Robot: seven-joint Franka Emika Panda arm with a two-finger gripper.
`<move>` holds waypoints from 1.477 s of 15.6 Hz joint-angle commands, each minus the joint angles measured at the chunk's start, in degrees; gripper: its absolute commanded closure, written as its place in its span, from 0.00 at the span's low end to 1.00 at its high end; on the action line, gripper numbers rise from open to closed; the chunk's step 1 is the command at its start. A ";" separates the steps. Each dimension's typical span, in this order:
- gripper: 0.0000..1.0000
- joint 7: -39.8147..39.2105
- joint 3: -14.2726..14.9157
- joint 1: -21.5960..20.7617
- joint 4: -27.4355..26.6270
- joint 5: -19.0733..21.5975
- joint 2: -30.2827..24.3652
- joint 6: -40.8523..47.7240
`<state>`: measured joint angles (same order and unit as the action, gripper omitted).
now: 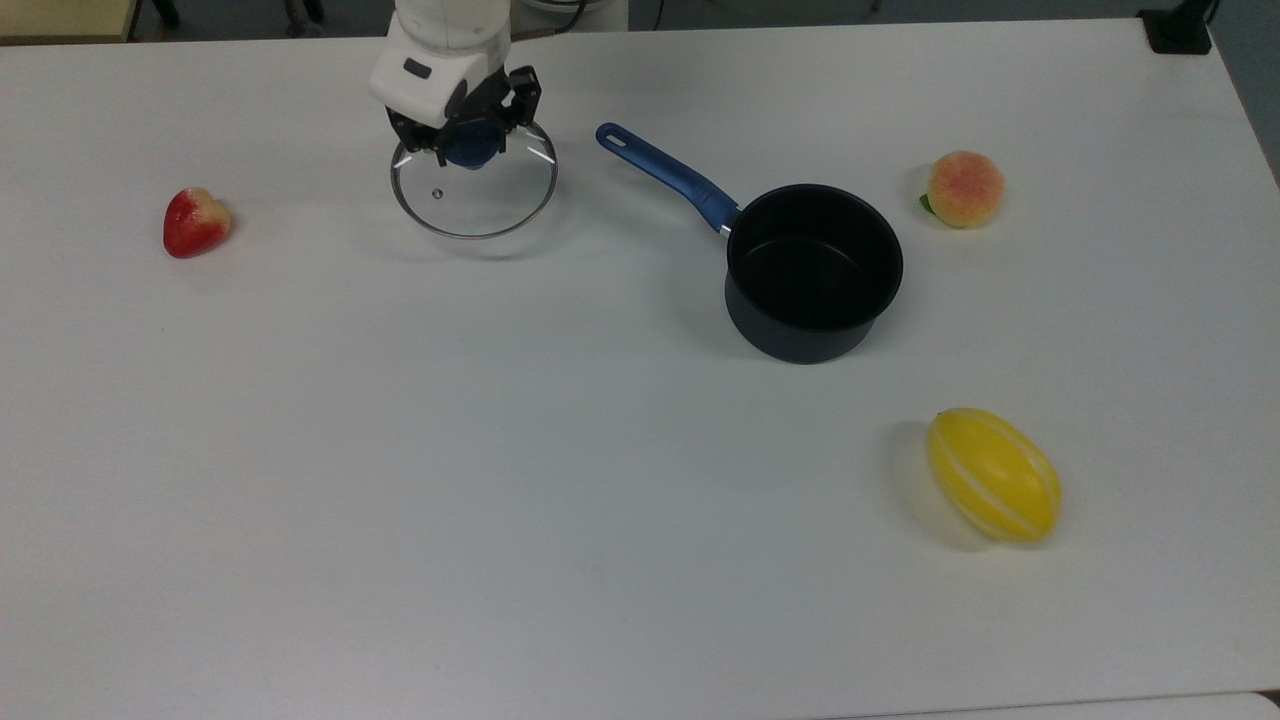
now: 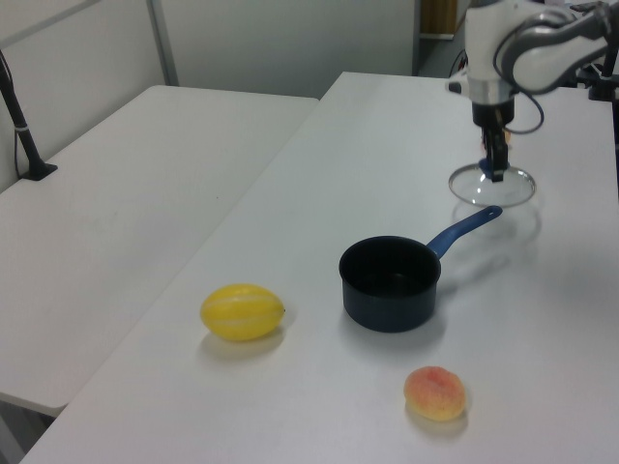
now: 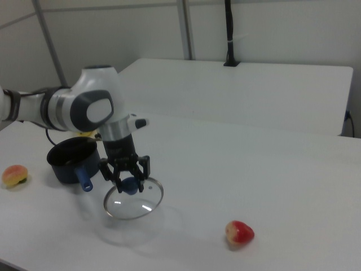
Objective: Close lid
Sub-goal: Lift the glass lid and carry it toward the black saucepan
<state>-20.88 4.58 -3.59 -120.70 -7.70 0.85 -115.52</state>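
The lid (image 1: 473, 184) is held by its blue knob (image 1: 470, 146) in the end effector (image 1: 466, 141), whose two fingers are closed on either side of that knob. In the right view the glass disc (image 3: 133, 199) hangs directly beneath the end effector (image 3: 127, 182), clear of the counter (image 3: 237, 169), with a faint shadow cast on the surface below it. The same is suggested in the left view, where the lid (image 2: 491, 185) appears raised and roughly level under the end effector (image 2: 495, 166).

The lid is judged to be stiff, fairly light for its width, and fragile: glass within a thin metal rim. Its surface is likely slippery, so the rim and the pane are poor places to be gripped. The knob is the sensible hold, being central, so the disc can be carried balanced and flat. Since the grip is on a small rounded part, some swing or tilt may be expected if the lid is moved abruptly.

The saucepan (image 1: 812, 268) stands well apart from the end effector, toward the top view's right, its mouth open and its blue handle (image 1: 668, 176) pointing back toward the lid. A gentle, level lowering onto the rim would be called for, as glass on metal may chip or slide off-centre.
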 commanded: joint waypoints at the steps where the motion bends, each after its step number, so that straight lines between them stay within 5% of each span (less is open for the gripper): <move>1: 1.00 0.05 -0.01 -0.53 7.30 2.15 -0.94 7.22; 5: 1.00 3.20 -2.55 -0.62 15.30 5.67 -0.77 13.12; 12: 1.00 26.89 -13.10 -1.15 22.60 5.68 1.95 14.09; 18: 1.00 50.90 -13.63 -7.38 30.34 5.59 10.02 14.01; 23: 1.00 61.29 -13.63 -11.78 34.48 4.80 17.59 12.60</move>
<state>34.37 -9.36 -12.86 -90.81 -2.44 13.54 -103.25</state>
